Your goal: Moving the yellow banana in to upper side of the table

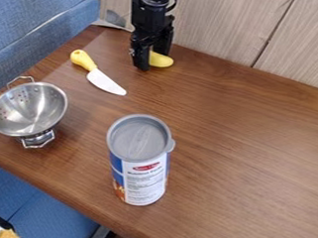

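- Yellow banana (pixel 162 60)
- Black gripper (pixel 151 60)
- Knife (pixel 105 82), yellow handle (pixel 82 59), white blade
- Silvery colander (pixel 31 108)
- Can (pixel 144 182), blue and white, grey lid (pixel 140 137)
- Brown, wood-grained table (pixel 246 159)

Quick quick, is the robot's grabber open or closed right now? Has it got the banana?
Gripper: right at the yellow banana, but whether it's open or closed on it can't be told.

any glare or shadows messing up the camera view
In the camera view, bright reflections on the metal colander; soft, pale sheen on the tabletop toward the right; the black gripper reads very dark, hiding some detail.
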`<state>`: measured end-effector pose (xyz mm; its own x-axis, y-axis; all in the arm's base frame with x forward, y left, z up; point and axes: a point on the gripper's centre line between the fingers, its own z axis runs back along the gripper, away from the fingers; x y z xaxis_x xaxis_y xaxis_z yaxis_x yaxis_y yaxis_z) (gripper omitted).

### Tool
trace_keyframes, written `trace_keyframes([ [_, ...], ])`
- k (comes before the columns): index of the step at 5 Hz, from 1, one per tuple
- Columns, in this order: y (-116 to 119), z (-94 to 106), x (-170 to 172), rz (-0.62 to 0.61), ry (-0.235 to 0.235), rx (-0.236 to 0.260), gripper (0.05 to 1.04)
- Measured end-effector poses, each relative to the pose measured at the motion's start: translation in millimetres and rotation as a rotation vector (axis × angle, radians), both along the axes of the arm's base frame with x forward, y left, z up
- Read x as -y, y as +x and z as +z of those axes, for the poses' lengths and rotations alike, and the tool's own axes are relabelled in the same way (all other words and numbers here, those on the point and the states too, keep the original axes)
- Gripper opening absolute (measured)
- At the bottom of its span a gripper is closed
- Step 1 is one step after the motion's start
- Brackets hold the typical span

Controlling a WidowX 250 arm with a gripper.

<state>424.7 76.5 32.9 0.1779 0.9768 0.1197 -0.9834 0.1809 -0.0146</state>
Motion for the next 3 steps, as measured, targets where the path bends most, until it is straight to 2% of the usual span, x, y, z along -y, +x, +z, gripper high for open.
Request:
trace_keyframes([
  [1, -0.4, 16.1, 2.6, 0.005, -0.010, 0.019, 0.999],
  [2, -1.3, 58.0, 3.0, 0.018, 0.012, 0.114, 0.999],
  [3, -4.8, 88.3, 9.4, 0.015, 0.017, 0.179, 0.999],
])
